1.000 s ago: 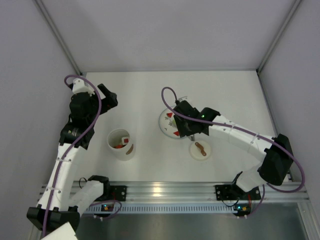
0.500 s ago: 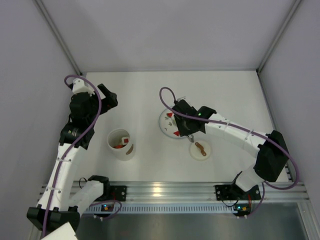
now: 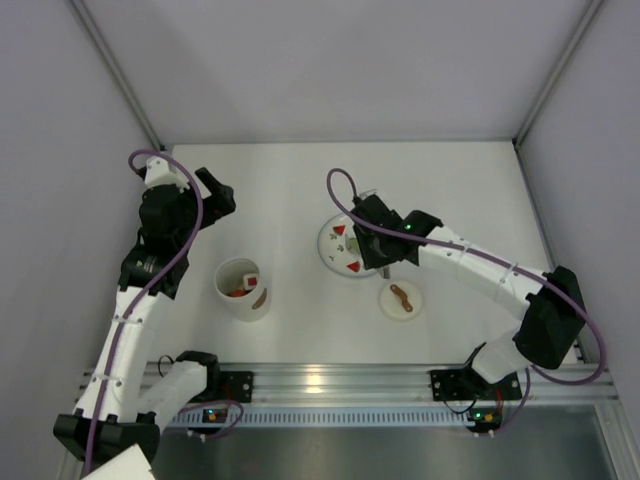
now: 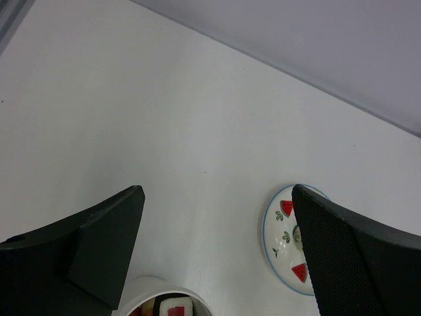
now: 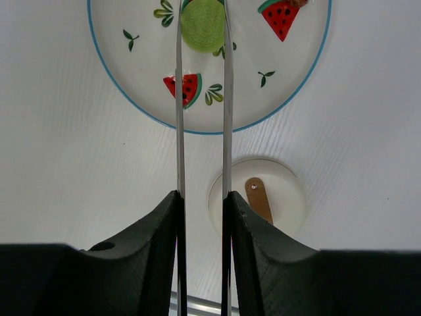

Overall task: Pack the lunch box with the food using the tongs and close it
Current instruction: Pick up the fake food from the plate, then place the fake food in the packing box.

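My right gripper (image 5: 201, 197) is shut on the tongs (image 5: 178, 131), pressing the two silvery arms close together. Both arms reach over the watermelon-printed plate (image 5: 296, 79) and lie along either side of a round green food slice (image 5: 202, 25); their tips run off the top of the right wrist view. From above, that gripper (image 3: 385, 245) hangs over the plate's (image 3: 333, 252) right side. The white lunch box (image 3: 240, 288) stands at the left with food (image 3: 243, 285) inside, a sushi-like piece (image 4: 176, 308) showing. My left gripper (image 4: 217, 191) is open, above and behind the box.
The round white lid (image 5: 276, 204) with a brown tab (image 5: 258, 197) lies on the table just in front of the plate, shown from above as a lid (image 3: 400, 299) right of the lunch box. Grey walls close in the back and both sides.
The right gripper has squeezed the tongs, bringing their arms nearer together around the green slice, and the arm has shifted slightly over the plate. The left arm has not moved.
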### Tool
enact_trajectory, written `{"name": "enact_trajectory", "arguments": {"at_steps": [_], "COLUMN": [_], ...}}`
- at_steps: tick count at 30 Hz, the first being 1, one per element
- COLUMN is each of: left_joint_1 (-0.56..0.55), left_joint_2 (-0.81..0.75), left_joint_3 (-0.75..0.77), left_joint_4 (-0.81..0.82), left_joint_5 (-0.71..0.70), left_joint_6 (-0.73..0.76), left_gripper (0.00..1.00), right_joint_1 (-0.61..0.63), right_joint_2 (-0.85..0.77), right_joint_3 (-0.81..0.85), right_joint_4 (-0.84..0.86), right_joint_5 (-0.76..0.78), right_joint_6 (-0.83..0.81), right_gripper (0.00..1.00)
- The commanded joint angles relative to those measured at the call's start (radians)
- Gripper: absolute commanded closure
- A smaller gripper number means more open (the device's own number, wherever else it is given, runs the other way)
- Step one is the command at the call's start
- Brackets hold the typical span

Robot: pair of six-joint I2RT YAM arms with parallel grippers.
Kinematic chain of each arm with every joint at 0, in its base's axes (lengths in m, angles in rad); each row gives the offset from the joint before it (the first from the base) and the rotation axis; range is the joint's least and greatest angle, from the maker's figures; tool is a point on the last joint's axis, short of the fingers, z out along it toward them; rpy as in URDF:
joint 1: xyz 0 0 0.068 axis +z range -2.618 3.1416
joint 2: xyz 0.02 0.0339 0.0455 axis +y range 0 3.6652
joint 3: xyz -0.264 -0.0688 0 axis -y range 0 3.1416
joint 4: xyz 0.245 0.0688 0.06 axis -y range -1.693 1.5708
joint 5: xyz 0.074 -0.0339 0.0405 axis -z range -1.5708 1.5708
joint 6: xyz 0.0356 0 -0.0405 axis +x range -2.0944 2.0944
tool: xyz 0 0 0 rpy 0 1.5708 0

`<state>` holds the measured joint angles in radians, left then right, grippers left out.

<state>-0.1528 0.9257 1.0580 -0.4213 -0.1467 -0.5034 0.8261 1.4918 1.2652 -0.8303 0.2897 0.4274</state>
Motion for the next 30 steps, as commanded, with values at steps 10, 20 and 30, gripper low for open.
{"name": "enact_trajectory", "arguments": {"at_steps": [10,20,30], "left_joint_1": [0.007,0.007,0.007], "left_joint_2": [0.004,0.004,0.005], "left_joint_3": [-0.007,-0.007,-0.007], "left_joint_4": [0.021,0.021,0.023], "left_joint_5": [0.001,0.002,0.004], "left_joint_6": [0.002,0.0,0.002], "left_gripper": [0.01,0.01,0.01], "right_joint_1": [-0.007,0.076,0.318], "right_joint_2": [-0.113,-0.153,-0.071], "right_joint_3": [0.117,0.227,0.411], "right_joint_4": [0.011,-0.003,-0.021], "right_joint_5": [-0.047,-0.145,-0.119], "right_joint_6": [-0.024,-0.015,0.008], "right_gripper": [0.68,0.68,0.68]}}
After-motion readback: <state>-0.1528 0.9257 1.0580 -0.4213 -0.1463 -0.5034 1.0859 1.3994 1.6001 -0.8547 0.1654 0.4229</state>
